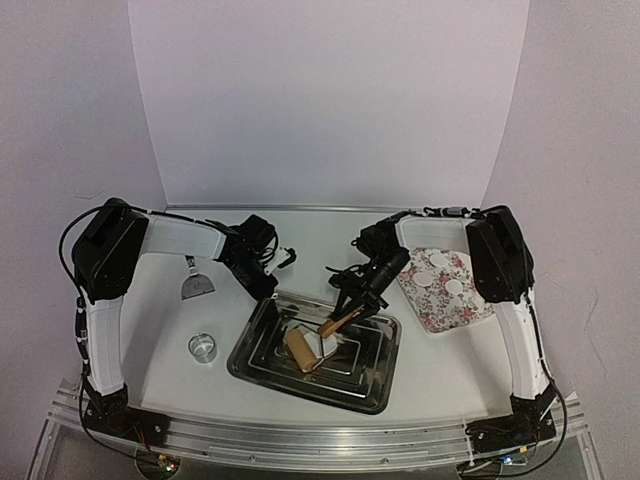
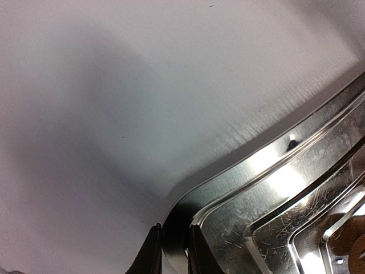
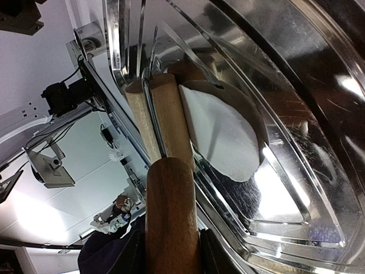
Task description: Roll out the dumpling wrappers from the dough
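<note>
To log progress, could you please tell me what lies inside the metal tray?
A wooden roller, held by the right gripper, sits at the edge of a flat white dough sheet in the tray. Whether dough continues beneath the roller is hidden.

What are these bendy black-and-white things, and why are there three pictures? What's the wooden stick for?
They are two robot arms bolted to a table. One picture looks down from above; the other two come from cameras on the wrists. A shiny metal tray lies in the middle with flat white dough in it. The right fingers hold a wooden rolling pin touching the dough. The left fingers pinch the tray's rim. A flowery plate holds three round dumpling wrappers. A clear ring sits nearby.
</note>
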Robot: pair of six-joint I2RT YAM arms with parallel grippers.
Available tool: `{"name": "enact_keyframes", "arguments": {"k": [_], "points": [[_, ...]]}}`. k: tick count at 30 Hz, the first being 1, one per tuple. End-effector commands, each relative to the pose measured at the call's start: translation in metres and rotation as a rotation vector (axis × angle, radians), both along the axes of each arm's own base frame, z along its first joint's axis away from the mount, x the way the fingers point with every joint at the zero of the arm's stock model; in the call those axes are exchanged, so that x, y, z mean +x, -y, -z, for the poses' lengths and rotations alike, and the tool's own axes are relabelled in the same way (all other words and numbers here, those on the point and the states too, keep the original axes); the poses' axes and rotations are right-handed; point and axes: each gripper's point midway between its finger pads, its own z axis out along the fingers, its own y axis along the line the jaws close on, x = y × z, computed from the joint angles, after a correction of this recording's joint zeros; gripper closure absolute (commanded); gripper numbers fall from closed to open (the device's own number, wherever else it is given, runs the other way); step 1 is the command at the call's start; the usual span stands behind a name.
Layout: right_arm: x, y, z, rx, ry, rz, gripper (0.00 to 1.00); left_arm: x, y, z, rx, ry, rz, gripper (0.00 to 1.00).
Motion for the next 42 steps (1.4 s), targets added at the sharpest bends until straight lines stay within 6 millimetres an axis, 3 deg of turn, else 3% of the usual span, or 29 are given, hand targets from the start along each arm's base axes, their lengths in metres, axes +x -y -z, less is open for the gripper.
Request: {"name": "enact_keyframes", "arguments": {"k": [1, 6, 10, 15, 18, 22, 29, 33, 37, 42], "points": [[0.007, 0.051, 0.1, -0.546, 0.224, -0.141, 1.0, -0.015, -0.028, 0.024, 0.143, -0.059, -0.004, 1.0], [0.009, 0.004, 0.058, -0.395, 0.299, -0.186, 1.0, -0.013, -0.027, 0.022, 0.143, -0.056, -0.007, 1.0], [0.009, -0.02, 0.002, -0.246, 0.306, -0.152, 1.0, -0.013, -0.026, 0.02, 0.138, -0.058, -0.011, 1.0], [0.005, -0.033, -0.069, -0.107, 0.335, -0.09, 1.0, -0.014, -0.026, 0.019, 0.128, -0.061, -0.022, 1.0], [0.002, -0.03, -0.088, -0.101, 0.337, -0.058, 1.0, -0.016, -0.026, 0.019, 0.122, -0.066, -0.028, 1.0], [0.001, -0.025, -0.084, -0.105, 0.313, -0.049, 1.0, -0.017, -0.027, 0.02, 0.124, -0.068, -0.03, 1.0], [0.006, -0.03, -0.047, -0.113, 0.24, -0.068, 1.0, -0.018, -0.029, 0.018, 0.129, -0.066, -0.028, 1.0], [0.008, -0.022, -0.025, -0.166, 0.208, -0.063, 1.0, -0.019, -0.03, 0.017, 0.13, -0.065, -0.03, 1.0], [0.013, 0.0, -0.002, -0.285, 0.205, -0.04, 1.0, -0.021, -0.032, 0.017, 0.129, -0.066, -0.033, 1.0], [0.018, 0.051, 0.024, -0.434, 0.182, -0.002, 1.0, -0.024, -0.035, 0.019, 0.137, -0.07, -0.03, 1.0]]}}
